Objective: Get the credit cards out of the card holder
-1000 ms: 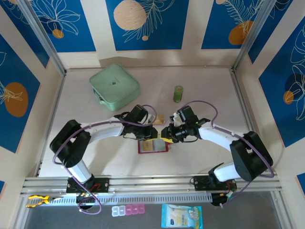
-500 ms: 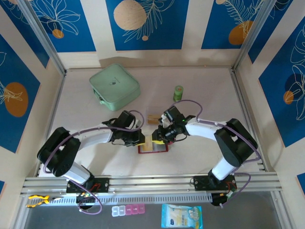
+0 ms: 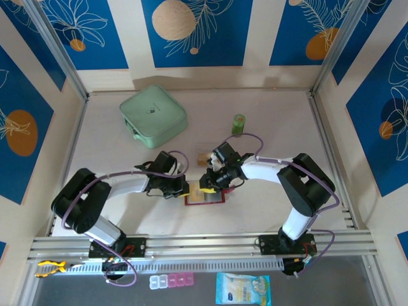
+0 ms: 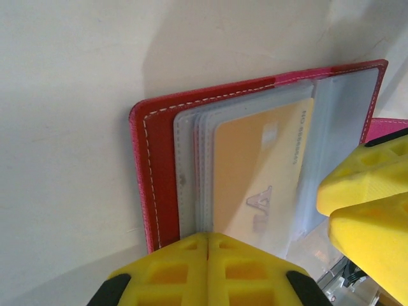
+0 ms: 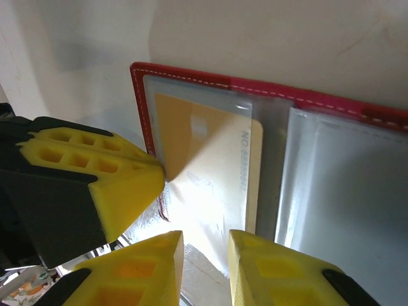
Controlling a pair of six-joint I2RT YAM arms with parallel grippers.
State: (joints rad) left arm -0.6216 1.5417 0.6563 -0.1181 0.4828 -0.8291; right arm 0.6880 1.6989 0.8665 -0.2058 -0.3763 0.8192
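The dark red card holder [image 3: 214,199] lies open and flat on the table in front of both arms. In the left wrist view a yellow-orange credit card [image 4: 255,172] sits in its clear sleeve, inside the red stitched border [image 4: 155,185]. My left gripper [image 4: 208,240] is shut, its tip pressed on the holder's left edge [image 3: 187,189]. My right gripper [image 5: 205,241] is open by a narrow gap and hovers over the near end of the same card [image 5: 210,159]. A tan card [image 3: 204,157] lies on the table just behind the holder.
A mint-green square case [image 3: 153,115] stands at the back left. A small green bottle [image 3: 238,124] is upright at the back centre-right. The two grippers are almost touching over the holder. Metal rails bound the table on both sides.
Both grippers have come down and to the left over the open card holder. The left one has shut and settled on its left edge; the right one moved left over the card.
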